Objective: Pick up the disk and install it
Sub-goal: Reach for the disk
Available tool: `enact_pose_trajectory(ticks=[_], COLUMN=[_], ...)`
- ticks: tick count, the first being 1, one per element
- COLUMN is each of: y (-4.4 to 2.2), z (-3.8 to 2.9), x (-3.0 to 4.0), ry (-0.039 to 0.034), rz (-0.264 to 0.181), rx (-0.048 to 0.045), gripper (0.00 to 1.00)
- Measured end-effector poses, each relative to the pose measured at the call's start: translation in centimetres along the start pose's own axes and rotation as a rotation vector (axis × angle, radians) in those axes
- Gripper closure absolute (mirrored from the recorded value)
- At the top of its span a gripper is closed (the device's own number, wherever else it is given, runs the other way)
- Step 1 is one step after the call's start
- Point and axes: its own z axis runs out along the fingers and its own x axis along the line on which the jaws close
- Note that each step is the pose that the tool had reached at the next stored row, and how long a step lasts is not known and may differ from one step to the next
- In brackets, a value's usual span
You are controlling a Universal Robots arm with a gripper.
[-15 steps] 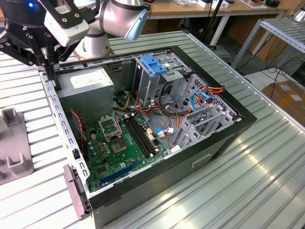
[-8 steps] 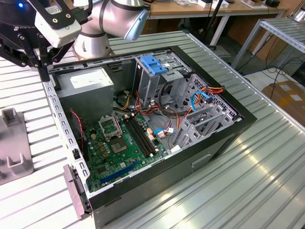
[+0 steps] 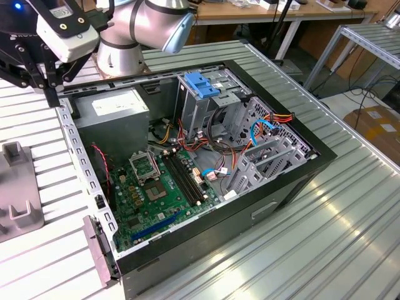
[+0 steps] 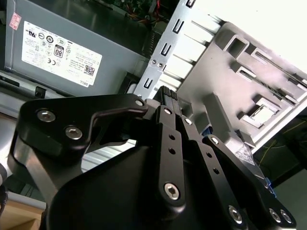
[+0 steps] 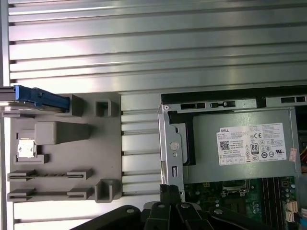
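The disk (image 5: pixel 37 97) stands on edge at the far corner of a grey fixture (image 5: pixel 57 143) in the first wrist view; I see its blue rail and a strip of grey metal body. My gripper (image 3: pixel 53 95) hangs above the rear corner of the open computer case (image 3: pixel 281 200), at the exterior view's upper left. Its fingers are shut with nothing between them. In both wrist views the black gripper (image 4: pixel 166 92) (image 5: pixel 168 189) sits over the case's metal rear edge, beside the power supply (image 5: pixel 244 143) and well apart from the disk.
The case lies open on a slatted aluminium table (image 3: pixel 325 237). Inside it are a green motherboard (image 3: pixel 159 187), the grey power supply (image 3: pixel 115 109), a metal drive cage with a blue bracket (image 3: pixel 203 84) and loose cables. The grey fixture (image 3: pixel 19 187) lies at the exterior view's left.
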Motion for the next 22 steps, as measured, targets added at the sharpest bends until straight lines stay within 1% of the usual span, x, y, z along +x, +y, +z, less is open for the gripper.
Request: enact_pose_trajectory(ticks=[13,22], y=[-0.05,-0.09], z=[-0.01,-0.01], x=[2.25,3.25], ry=[0.0,0.0], rz=[0.0,0.0], rx=[0.0,0.0], gripper=[0.9,0.9])
